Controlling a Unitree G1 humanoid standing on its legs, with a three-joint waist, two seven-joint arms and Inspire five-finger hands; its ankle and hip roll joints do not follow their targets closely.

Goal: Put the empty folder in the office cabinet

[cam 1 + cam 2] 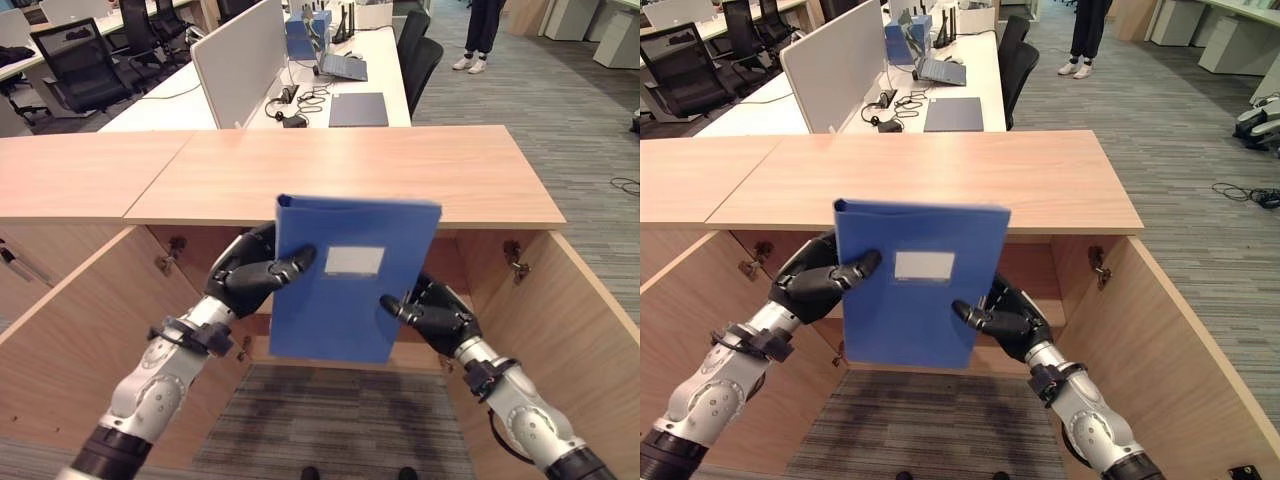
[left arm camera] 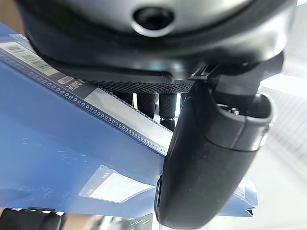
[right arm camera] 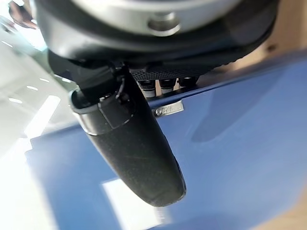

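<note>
I hold a blue folder (image 1: 345, 290) with a white label upright in front of the open office cabinet (image 1: 350, 175). My left hand (image 1: 248, 272) grips its left edge, thumb across the front and fingers behind. My right hand (image 1: 437, 313) is still open at the lower right edge. In the left wrist view the thumb (image 2: 211, 158) presses on the folder's blue cover (image 2: 57, 158). The right wrist view shows the thumb (image 3: 134, 148) lying on the blue cover (image 3: 235, 143). The folder's lower edge hangs level with the cabinet's dark opening (image 1: 210, 250), under the wooden top.
Both cabinet doors (image 1: 80, 340) (image 1: 580, 330) stand swung open toward me on either side of my arms. Behind the cabinet are white desks (image 1: 360, 75) with a laptop, cables and office chairs (image 1: 85, 65). A person's legs (image 1: 478, 35) stand far back on the grey carpet.
</note>
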